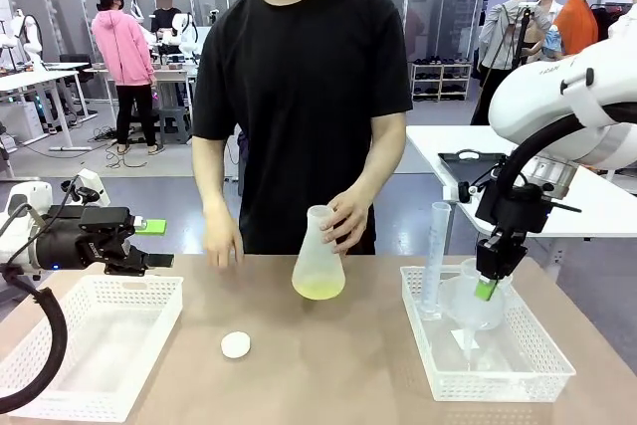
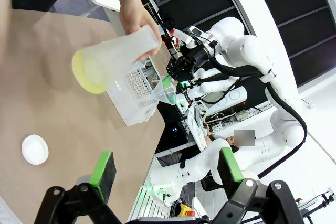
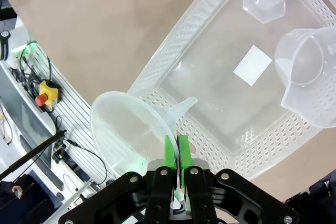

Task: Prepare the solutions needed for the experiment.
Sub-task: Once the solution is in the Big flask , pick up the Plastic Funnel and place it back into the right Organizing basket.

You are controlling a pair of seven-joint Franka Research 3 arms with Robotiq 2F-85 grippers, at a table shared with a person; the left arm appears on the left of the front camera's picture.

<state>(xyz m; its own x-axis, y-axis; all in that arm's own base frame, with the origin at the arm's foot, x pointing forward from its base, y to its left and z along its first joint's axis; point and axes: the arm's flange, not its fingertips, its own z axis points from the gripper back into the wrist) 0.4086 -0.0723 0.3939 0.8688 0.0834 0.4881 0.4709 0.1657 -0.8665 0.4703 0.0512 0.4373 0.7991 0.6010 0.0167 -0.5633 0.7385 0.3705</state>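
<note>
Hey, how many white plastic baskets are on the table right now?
2. The left basket sits on the robot's left; the right basket on its right, a measuring cylinder standing in it.

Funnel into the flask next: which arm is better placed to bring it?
Right, most likely: the right hand is shut on the funnel above the right basket, while the left hand hangs open and empty by the left basket.
</note>
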